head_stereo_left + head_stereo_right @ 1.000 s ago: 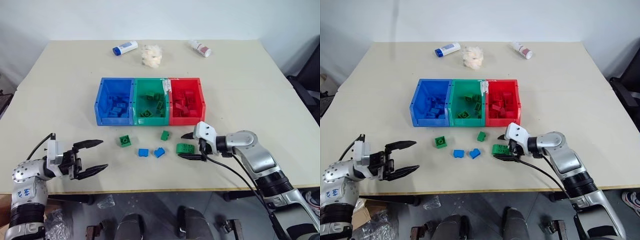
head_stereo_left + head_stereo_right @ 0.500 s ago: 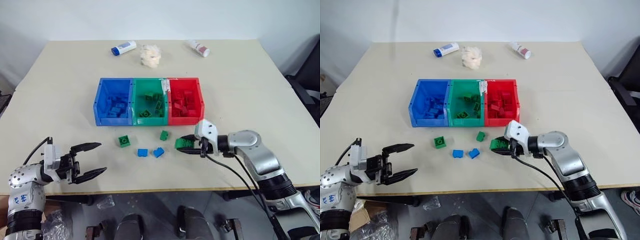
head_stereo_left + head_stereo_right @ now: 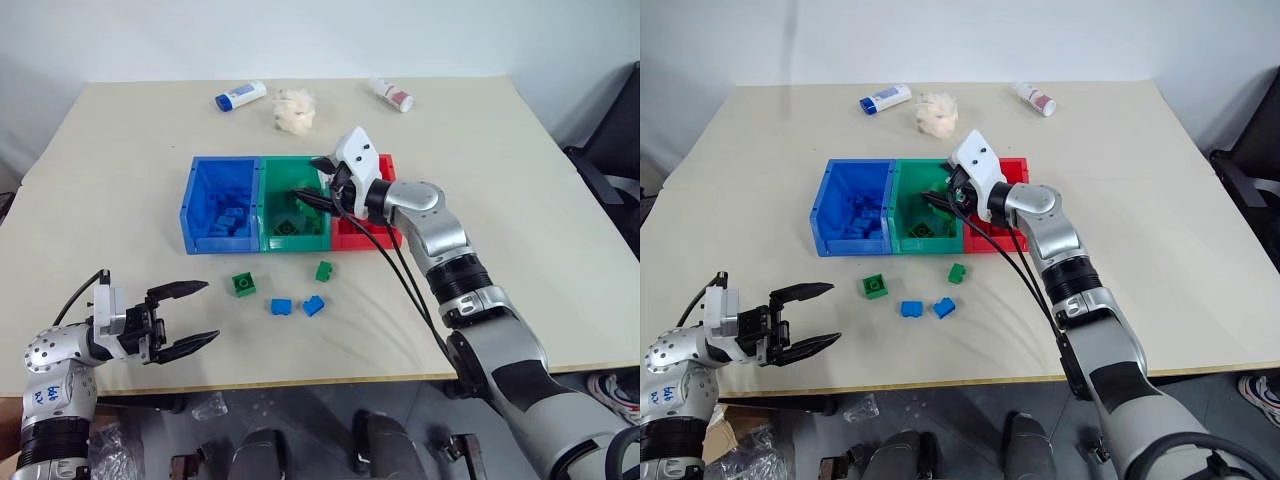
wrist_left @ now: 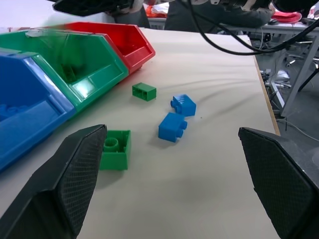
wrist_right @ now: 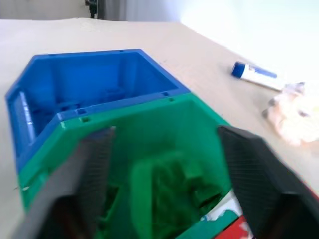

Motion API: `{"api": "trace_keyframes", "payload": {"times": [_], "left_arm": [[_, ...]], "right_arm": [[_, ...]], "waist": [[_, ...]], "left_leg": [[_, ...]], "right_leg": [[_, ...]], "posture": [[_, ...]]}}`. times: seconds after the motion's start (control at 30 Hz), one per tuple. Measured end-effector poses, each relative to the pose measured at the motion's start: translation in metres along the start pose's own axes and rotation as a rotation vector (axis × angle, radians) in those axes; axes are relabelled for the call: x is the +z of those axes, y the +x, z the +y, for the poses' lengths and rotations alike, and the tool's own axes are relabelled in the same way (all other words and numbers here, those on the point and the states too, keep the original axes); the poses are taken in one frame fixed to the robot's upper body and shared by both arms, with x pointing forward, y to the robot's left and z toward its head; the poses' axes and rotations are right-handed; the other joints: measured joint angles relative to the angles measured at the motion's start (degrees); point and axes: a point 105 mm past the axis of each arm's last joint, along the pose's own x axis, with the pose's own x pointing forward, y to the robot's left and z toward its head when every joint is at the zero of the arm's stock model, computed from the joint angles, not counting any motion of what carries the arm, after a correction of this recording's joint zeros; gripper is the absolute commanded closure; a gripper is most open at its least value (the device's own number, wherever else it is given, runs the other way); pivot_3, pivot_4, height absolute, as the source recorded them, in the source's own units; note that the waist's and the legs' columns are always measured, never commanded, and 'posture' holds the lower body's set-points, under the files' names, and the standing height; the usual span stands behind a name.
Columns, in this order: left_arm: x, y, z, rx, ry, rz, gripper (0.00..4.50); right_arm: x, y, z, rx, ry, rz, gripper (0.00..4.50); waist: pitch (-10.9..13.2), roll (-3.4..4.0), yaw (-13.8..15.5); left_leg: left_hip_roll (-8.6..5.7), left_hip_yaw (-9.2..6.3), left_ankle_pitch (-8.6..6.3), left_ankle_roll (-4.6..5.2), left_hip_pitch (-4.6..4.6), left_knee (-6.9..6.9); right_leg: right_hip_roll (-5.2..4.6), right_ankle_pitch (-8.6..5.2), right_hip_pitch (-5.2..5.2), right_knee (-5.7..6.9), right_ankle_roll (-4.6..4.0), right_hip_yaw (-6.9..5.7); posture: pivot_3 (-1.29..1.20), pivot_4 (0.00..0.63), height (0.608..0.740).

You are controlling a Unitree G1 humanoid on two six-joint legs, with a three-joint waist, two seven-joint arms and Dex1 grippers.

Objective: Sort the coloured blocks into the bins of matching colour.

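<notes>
We find the left tool [image 3: 185, 317] nearest the table's [image 3: 520, 250] front edge, held above it, its fingers spread wide and grasping nothing. Ahead of that tool four loose blocks lie on the table: a green block [image 3: 241, 285] closest to it, then two blue blocks [image 3: 283, 306] [image 3: 314, 305] just beside each other, and a smaller green block [image 3: 324, 270] beyond them, nearer the bins.

Further out, the right tool [image 3: 318, 182] hangs over the green bin [image 3: 266, 212], its fingers parted. In the right wrist view a blurred green block [image 5: 169, 191] shows between the fingers, inside or just above that bin; we cannot tell whether it touches either finger. Green blocks already lie on that bin's floor.

To the left of the right tool stands the blue bin [image 3: 189, 205], joined to the green one and holding blue blocks. To its right, partly hidden under the arm, stands the red bin [image 3: 388, 165].

Beyond the right tool, well apart from the bins and near the table's far edge, we note a white bottle with a blue cap [image 3: 239, 96], a crumpled pale wad [image 3: 294, 110] and a white bottle with a reddish label [image 3: 390, 94].
</notes>
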Motion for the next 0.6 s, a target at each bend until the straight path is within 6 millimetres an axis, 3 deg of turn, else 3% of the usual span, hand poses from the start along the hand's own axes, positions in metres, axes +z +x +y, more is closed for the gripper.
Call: {"api": "trace_keyframes", "payload": {"times": [0.13, 0.23, 0.43, 0.53, 0.6], "left_arm": [[0.0, 0.001, 0.001, 0.0, 0.002, -0.001, 0.0], [0.0, 0.001, 0.001, -0.002, 0.001, -0.002, 0.0], [0.0, 0.003, 0.001, -0.013, -0.005, -0.004, 0.0], [0.0, 0.005, 0.001, -0.027, -0.01, -0.006, 0.0], [0.002, 0.008, 0.003, -0.041, -0.001, -0.012, 0.0]], "right_arm": [[-0.007, -0.005, 0.005, 0.04, -0.006, 0.006, 0.02], [-0.015, -0.025, 0.013, 0.107, -0.006, 0.007, 0.02], [-0.035, -0.106, 0.047, 0.345, 0.031, 0.083, 0.02], [-0.039, -0.139, 0.057, 0.389, 0.072, 0.135, 0.02], [-0.047, -0.172, 0.058, 0.375, 0.094, 0.222, 0.02]], "waist": [[0.0, 0.0, 0.0], [0.0, 0.0, 0.3], [0.0, 0.0, 1.2], [0.0, 0.0, 1.2], [0.0, 0.0, 1.7]], "left_leg": [[0.0, 0.0, 0.0, 0.0, 0.01, 0.0], [0.0, -0.02, -0.01, 0.01, -0.01, 0.02], [0.0, -0.02, -0.02, 0.03, -0.02, 0.03], [0.01, -0.01, -0.02, 0.03, 0.04, 0.05], [0.01, -0.03, -0.02, 0.03, 0.04, 0.04]], "right_leg": [[0.0, 0.0, 0.0, 0.01, 0.0, 0.0], [0.0, 0.0, 0.02, -0.01, 0.0, 0.0], [0.0, 0.0, 0.02, -0.06, 0.01, 0.0], [0.0, 0.0, 0.02, -0.02, 0.0, 0.01], [0.0, 0.0, 0.02, -0.01, 0.0, 0.0]], "posture": [[0.0, 0.15, 0.74], [0.0, 0.15, 0.74], [0.0, 0.15, 0.74], [0.0, 0.15, 0.74], [0.0, 0.15, 0.74]]}}
